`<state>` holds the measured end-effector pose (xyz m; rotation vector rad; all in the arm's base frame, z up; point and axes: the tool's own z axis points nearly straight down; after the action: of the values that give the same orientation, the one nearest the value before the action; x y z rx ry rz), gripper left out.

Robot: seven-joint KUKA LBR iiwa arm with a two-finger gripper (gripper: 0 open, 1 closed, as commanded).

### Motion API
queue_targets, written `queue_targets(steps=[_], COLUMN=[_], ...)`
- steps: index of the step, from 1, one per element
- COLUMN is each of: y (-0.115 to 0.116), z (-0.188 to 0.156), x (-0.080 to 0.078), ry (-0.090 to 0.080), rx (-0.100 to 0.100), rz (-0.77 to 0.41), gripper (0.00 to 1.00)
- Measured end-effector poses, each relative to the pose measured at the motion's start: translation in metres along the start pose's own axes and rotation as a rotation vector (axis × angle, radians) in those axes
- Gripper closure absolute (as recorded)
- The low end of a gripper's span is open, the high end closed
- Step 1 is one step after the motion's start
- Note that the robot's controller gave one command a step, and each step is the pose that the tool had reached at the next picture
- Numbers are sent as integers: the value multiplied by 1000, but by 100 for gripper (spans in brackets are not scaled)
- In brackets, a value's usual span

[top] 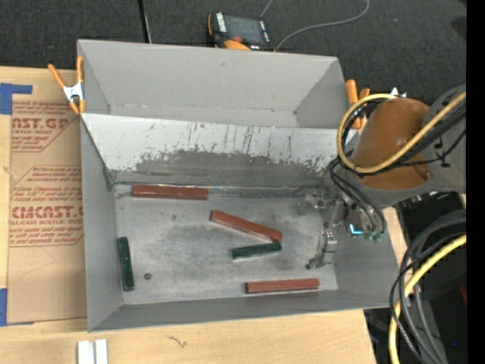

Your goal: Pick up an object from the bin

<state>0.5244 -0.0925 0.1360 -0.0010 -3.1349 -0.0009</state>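
Five sticks [246, 226] are lying loose; pincer [324, 243] hovering at three o'clock.
Probably lining up the nearby red-brown stick [282, 285]; its spread, I cannot tell.

Tool [324, 247] low, angled downward.

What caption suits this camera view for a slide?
Gripper at right side of grey metal bin; red-brown flat bars and dark green bars lie scattered.
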Motion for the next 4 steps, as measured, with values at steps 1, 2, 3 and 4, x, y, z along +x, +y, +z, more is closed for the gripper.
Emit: queue_targets(steps=[1,2,3,4], y=[107,104,104,104], z=[67,66,65,66], x=[16,16,14,16], ry=[-8,-8,-12,-6], rx=[-1,1,1,2], rz=[-142,-137,-136,-137], gripper=[0,100,0,100])
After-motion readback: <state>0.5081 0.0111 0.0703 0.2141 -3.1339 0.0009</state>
